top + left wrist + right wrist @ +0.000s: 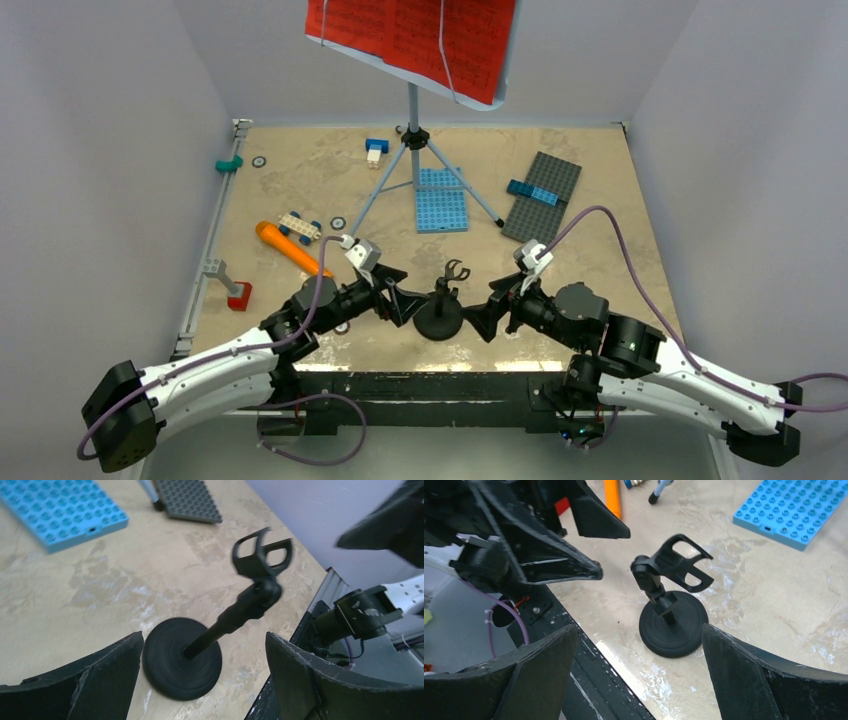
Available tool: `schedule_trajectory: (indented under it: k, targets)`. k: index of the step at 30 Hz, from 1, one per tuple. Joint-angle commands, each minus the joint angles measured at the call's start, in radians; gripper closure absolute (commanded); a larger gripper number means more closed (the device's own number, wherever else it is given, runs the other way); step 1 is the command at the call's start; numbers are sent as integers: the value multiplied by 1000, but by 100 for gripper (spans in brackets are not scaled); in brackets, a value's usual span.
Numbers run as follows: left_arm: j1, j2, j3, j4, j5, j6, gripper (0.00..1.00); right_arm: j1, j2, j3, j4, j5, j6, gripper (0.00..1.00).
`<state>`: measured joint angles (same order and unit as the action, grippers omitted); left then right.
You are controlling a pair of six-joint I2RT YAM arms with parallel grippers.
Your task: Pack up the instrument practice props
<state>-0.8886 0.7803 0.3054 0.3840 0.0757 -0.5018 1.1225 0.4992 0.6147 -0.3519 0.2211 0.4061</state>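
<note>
The short black round-based stand (441,305) stands upright near the table's front edge with its clip empty; it also shows in the left wrist view (183,657) and the right wrist view (672,622). The orange toy microphone (290,248) lies on the table to the left, apart from the stand. The pale-blue music stand (412,110) with grey tripod legs stands at the back and holds the red sheet-music pages (410,35). My left gripper (408,303) is open just left of the black stand. My right gripper (478,318) is open just right of it. Neither touches it.
A blue studded plate (441,199) and a grey plate (541,195) lie behind the stand. A small wheeled brick car (299,227) sits by the microphone. A red block (239,296) and a teal piece (228,163) lie along the left rail.
</note>
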Motion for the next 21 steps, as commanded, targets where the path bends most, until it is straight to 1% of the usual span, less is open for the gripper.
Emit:
schedule_trajectory:
  k: [1, 5, 8, 17, 21]
  targets:
    - [-67, 43, 51, 147, 7, 146, 13, -2, 3, -20, 38, 47, 44, 2]
    - [-90, 70, 24, 230, 9, 158, 18, -1, -3, -39, 40, 54, 62, 3]
    - [-105, 109, 32, 254, -3, 174, 20, -3, 0, -55, 46, 59, 73, 3]
    - [-122, 244, 102, 282, -22, 216, 26, -2, 11, -54, 44, 61, 79, 4]
    - [-122, 285, 136, 286, -26, 218, 30, -2, 7, -56, 38, 62, 80, 5]
